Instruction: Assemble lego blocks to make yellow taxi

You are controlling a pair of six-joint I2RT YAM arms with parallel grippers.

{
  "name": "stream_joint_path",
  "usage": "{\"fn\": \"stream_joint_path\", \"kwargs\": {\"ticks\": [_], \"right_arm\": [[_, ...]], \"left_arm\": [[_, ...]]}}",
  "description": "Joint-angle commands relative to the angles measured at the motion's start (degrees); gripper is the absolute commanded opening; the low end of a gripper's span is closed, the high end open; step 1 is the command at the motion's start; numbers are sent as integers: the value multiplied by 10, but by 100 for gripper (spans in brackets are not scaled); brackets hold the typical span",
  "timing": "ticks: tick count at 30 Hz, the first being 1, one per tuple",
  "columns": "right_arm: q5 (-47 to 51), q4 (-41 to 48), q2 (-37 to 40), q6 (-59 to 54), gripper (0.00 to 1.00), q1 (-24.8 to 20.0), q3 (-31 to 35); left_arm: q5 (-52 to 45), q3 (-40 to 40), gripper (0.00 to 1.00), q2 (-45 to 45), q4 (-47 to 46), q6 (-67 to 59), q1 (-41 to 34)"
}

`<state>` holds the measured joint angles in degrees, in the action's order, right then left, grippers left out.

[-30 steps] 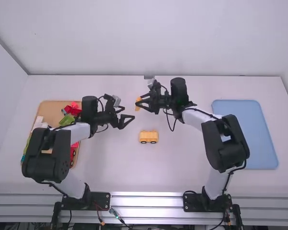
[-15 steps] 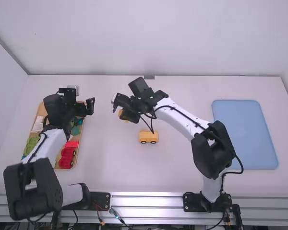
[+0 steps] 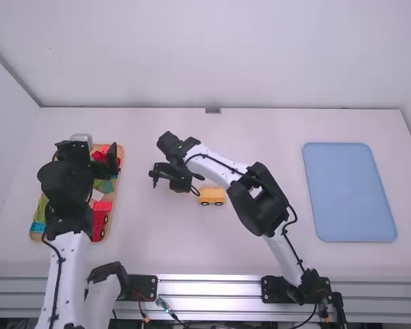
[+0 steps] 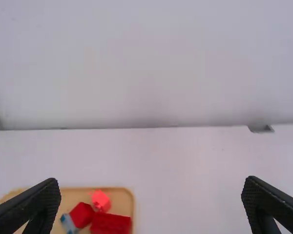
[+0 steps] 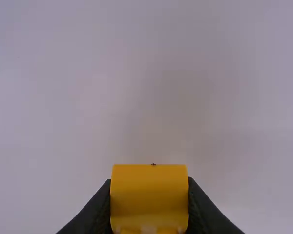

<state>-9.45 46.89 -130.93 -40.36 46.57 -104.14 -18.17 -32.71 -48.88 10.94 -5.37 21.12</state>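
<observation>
High-view clock, 12 = away from camera. Table [image 3: 274, 130] first: blue tray [image 3: 349, 192] at 3, wooden parts tray [image 4: 119, 196] at 9, yellow wheeled base [image 3: 212, 197] near the middle.

Right arm [image 3: 216, 166] angles across to 10 from its mount and passes close to the base. Main risk: link or wrist clips the base and spins or shoves it, since nothing holds it down.

Left arm [image 3: 63, 267] points to 12, its wrist at the wooden tray. If it drops in off-line, it could knock neighbouring parts, e.g. the red block [image 4: 111, 223], or land on two at once.

Left gripper [image 4: 152, 180]: spread wide, nothing between the fingers. Wide spread needs room, so a finger could catch the tray rim.

Right gripper [image 5: 149, 195]: closed to block width, yellow block [image 5: 149, 190] pinched between both fingers. It sits at 10 from the base, close by. Can't tell if the block touches the table.

Smallest worry, probably likeliest: block slightly skewed in the grip, studs miss, press tips or slides the base. I'd square it up over the base before pushing, and go gently.
</observation>
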Motion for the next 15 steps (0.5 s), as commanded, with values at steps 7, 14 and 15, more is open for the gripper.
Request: {"fn": "stream_joint_path", "kwargs": {"ticks": [7,14,15], "right_arm": [[22,10,-19,-36,0,19,-20],[19,0,-48,-30,0,14,-20],[19,-1,-52,-30,0,17,-20]], "left_arm": [[28,51,99,113,0,31,28],[26,64,99,129,0,30,23],[26,64,99,127,1,30,22]]}}
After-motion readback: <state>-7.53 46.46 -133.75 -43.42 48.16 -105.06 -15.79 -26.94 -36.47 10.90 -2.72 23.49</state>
